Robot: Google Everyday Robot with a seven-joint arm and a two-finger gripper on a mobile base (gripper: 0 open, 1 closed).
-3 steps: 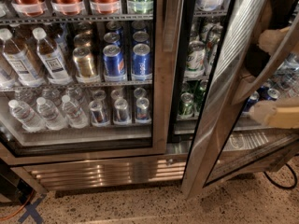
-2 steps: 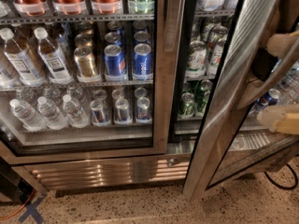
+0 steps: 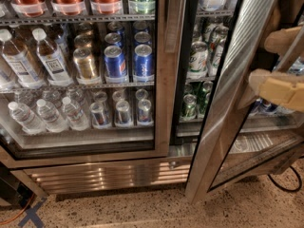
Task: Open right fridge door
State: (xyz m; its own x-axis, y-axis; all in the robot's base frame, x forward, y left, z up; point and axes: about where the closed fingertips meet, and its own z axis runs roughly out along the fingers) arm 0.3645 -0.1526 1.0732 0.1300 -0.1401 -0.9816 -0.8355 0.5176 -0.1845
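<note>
The fridge [image 3: 109,175] is a steel two-door drinks cooler with wire shelves of cans and bottles. The right fridge door [image 3: 232,94] stands swung out toward me, its steel frame edge running from top right down to the floor. My gripper [image 3: 281,63] is at the right edge of the camera view, on the door's far side. Its beige fingers [image 3: 278,87] sit one above the other, closing around the door's thin steel bar handle [image 3: 290,55]. Green cans [image 3: 197,61] show in the opened gap.
The left glass door [image 3: 161,70] is closed over water bottles [image 3: 47,113] and blue Pepsi cans [image 3: 128,61]. A slatted steel grille [image 3: 104,175] runs along the base. A black cable [image 3: 285,179] lies on the speckled floor at the right.
My gripper has hardly moved. The right door has swung a little further open.
</note>
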